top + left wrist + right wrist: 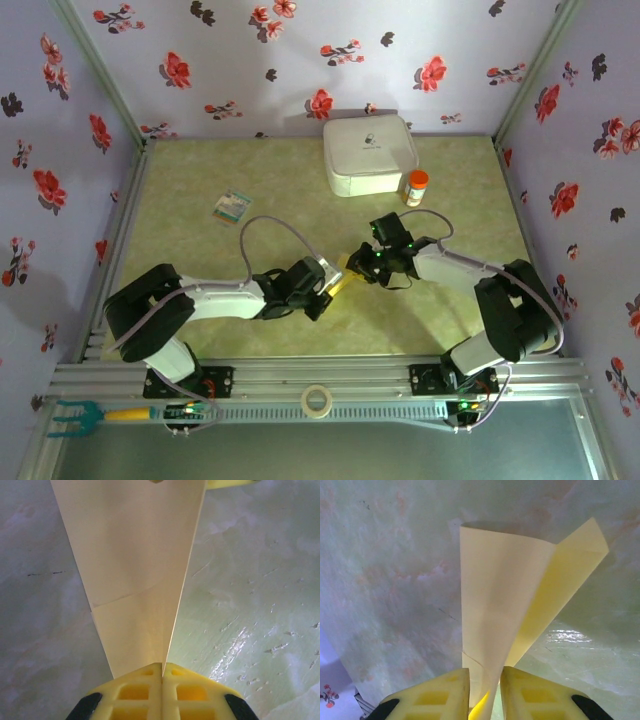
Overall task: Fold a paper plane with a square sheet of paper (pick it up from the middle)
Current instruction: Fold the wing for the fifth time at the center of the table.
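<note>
The left tool is clamped on the folded paper; the right tool, at its 2 o'clock, straddles it, jaws narrowly apart. It should close squarely on the crease while the left tool holds the paper taut

Both arms reach inward, wrists low. Left fingers clamped on paper; right fingers narrowly apart.

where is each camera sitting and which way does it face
Top: above and behind the bases, looking down at the table; left arm and right arm show, with the paper between them.
Left wrist: on the left arm, looking along the left fingers, pinched on the paper, toward the table.
Right wrist: on the right arm, looking along the right fingers, which straddle the paper.
Shared: all three see the paper and table.
</note>
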Controlling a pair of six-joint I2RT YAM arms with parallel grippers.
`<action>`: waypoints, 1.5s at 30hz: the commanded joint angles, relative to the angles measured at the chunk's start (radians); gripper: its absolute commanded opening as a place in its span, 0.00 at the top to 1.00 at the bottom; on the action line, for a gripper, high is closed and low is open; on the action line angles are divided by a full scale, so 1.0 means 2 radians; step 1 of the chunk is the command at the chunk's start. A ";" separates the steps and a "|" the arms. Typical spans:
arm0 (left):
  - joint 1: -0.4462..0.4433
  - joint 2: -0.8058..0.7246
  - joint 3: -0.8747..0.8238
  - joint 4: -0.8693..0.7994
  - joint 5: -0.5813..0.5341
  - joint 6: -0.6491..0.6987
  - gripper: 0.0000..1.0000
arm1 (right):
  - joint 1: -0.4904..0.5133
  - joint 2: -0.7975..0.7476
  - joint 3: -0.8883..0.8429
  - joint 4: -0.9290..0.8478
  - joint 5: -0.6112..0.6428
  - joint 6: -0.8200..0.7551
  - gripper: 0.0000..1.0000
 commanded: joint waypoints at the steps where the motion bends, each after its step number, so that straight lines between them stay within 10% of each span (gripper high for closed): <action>1: -0.007 0.004 0.014 -0.017 -0.021 0.022 0.95 | 0.003 -0.003 0.002 -0.001 -0.001 0.001 0.79; 11: -0.023 0.010 0.025 -0.035 -0.056 0.043 0.90 | 0.002 -0.009 -0.008 0.008 -0.003 0.010 0.82; 17: -0.033 0.010 0.029 -0.039 -0.070 0.053 0.94 | 0.001 -0.008 -0.016 0.030 -0.013 0.022 0.61; 28: -0.045 0.017 0.035 -0.047 -0.101 0.062 0.91 | 0.000 -0.011 -0.018 0.020 -0.008 0.024 0.82; 33: -0.047 0.024 0.039 -0.050 -0.110 0.063 0.75 | -0.002 -0.016 -0.022 0.028 -0.016 0.027 0.97; 45: -0.061 0.042 0.049 -0.055 -0.147 0.064 0.68 | -0.004 -0.016 -0.031 0.051 -0.028 0.039 1.00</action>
